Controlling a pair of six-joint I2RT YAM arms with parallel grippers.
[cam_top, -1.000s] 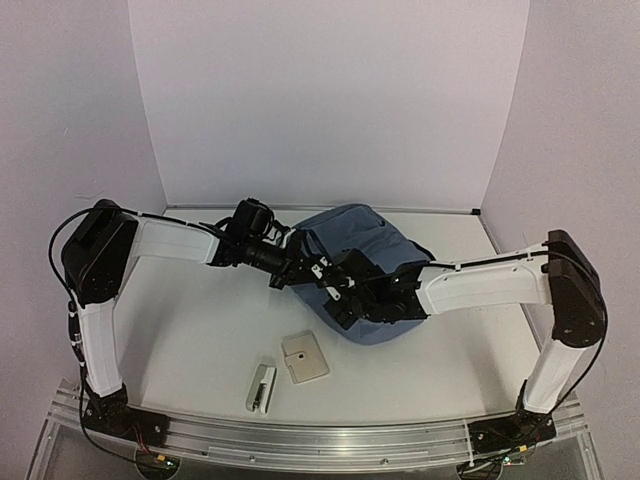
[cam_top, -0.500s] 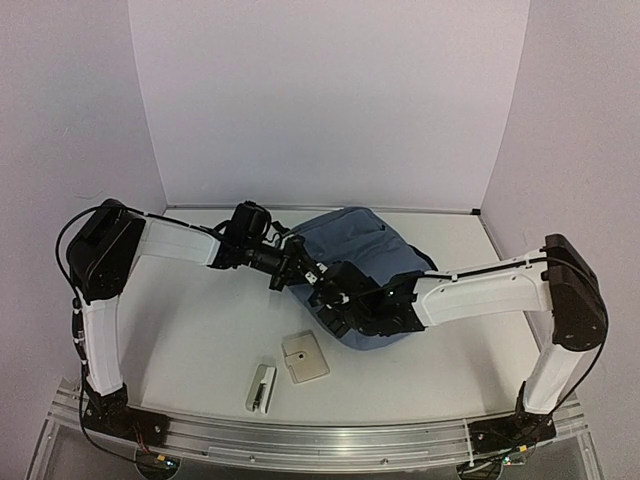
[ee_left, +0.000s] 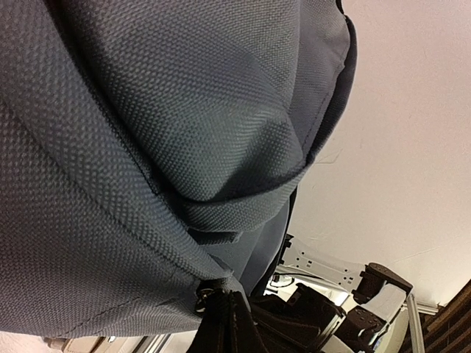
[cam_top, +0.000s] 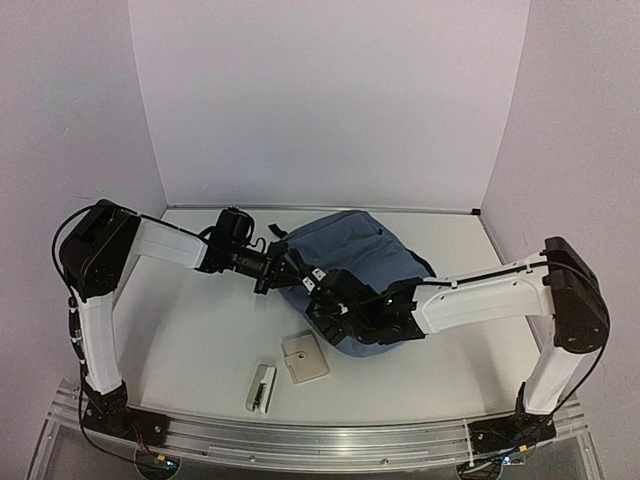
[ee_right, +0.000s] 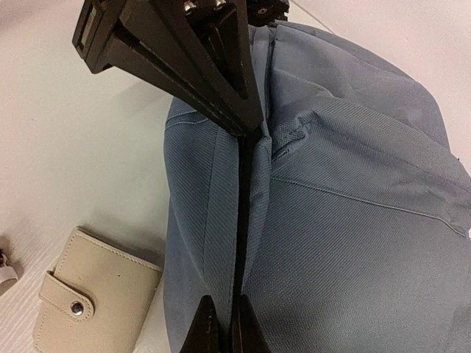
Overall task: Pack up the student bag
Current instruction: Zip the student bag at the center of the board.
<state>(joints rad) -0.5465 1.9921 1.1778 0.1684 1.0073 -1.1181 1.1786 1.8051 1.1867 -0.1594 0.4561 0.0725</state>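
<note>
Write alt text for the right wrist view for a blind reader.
The right hand, at the bottom, and the left hand, at the top, pinch the black zip seam of the slate-blue student bag. A beige wallet lies beside it.

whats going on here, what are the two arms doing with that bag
Both arms are on the soft slate-blue fabric backpack in the middle of the white table. The left gripper is shut on fabric at the bag's near-left edge, and the right gripper is shut on the black zip line close by. A beige snap wallet and a small white and grey stapler-like object lie on the table in front, not yet packed.
</note>
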